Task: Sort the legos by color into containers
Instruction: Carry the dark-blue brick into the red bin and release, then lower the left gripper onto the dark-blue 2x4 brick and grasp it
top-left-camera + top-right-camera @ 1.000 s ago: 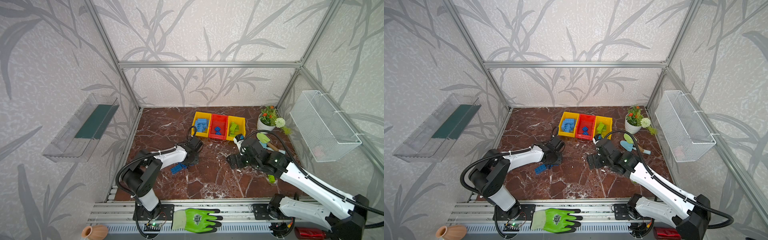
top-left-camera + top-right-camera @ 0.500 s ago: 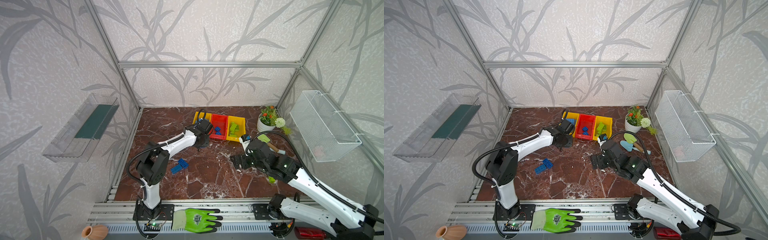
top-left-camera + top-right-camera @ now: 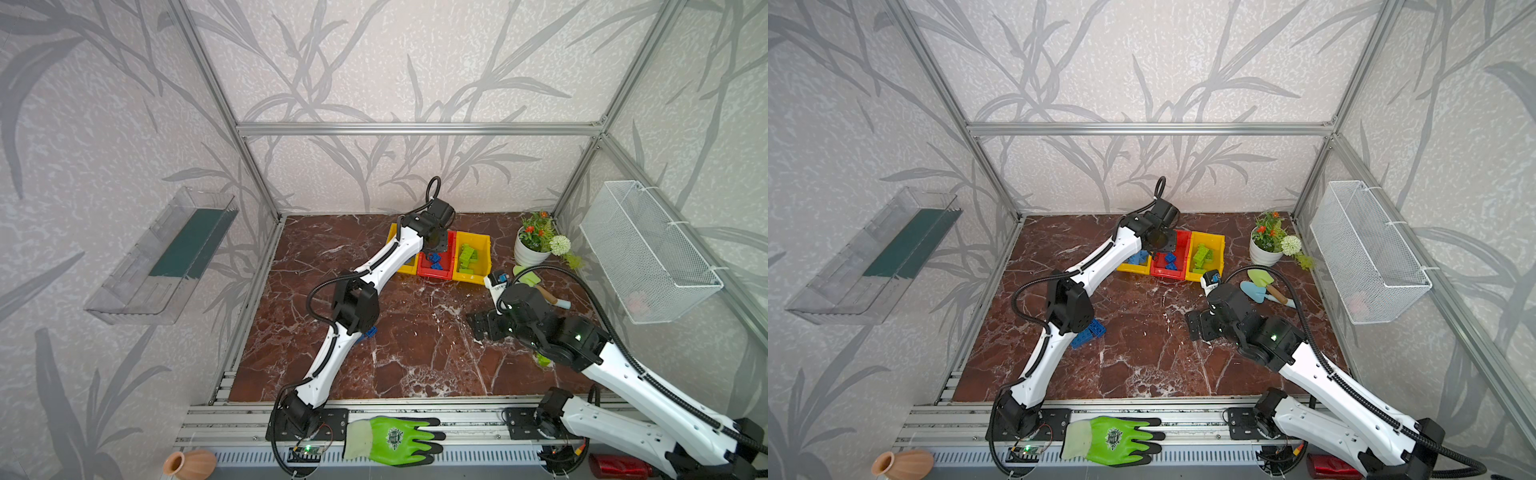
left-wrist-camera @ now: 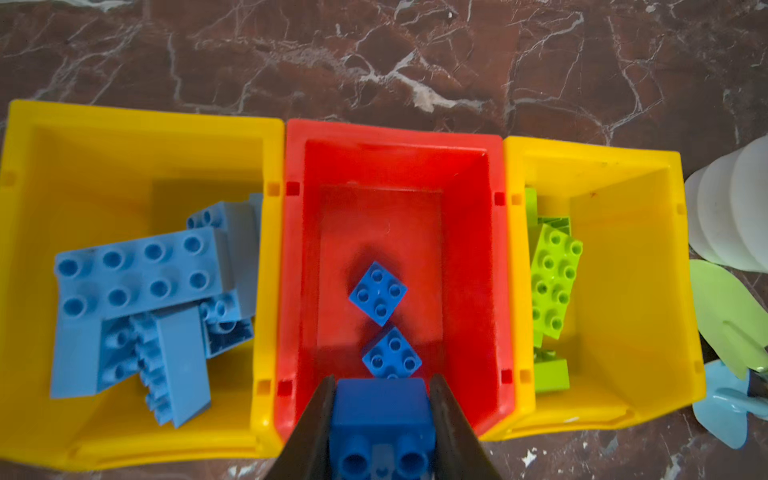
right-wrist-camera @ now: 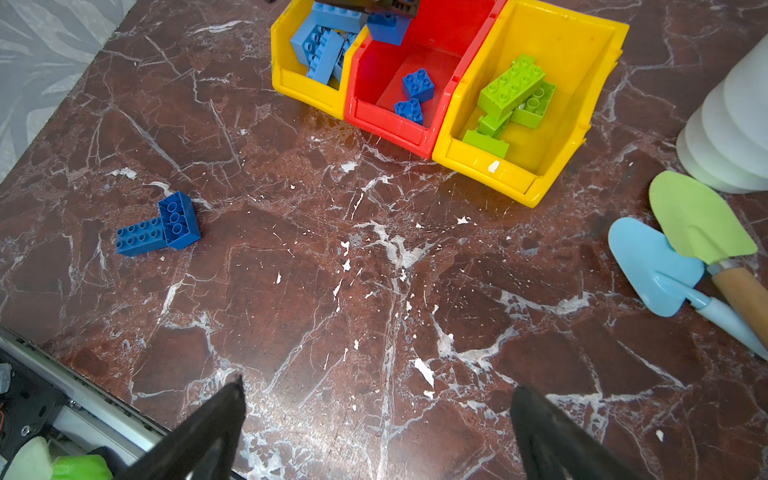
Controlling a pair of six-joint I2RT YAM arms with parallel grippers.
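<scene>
My left gripper is shut on a dark blue lego, held above the near end of the red container. Two small dark blue squares lie inside it. Light blue legos fill the yellow container on one side, and lime green ones lie in the yellow container on the other. Two joined dark blue legos lie on the marble floor. My right gripper hovers open and empty over bare floor. In a top view a green lego peeks out under the right arm.
A potted plant and two toy trowels sit right of the containers. A wire basket hangs on the right wall, a clear tray on the left. A green glove lies on the front rail.
The left arm has swung from the floor beside the dark blue legos up to the containers, carrying one dark blue lego. The right gripper has drifted slightly right and stayed open.
</scene>
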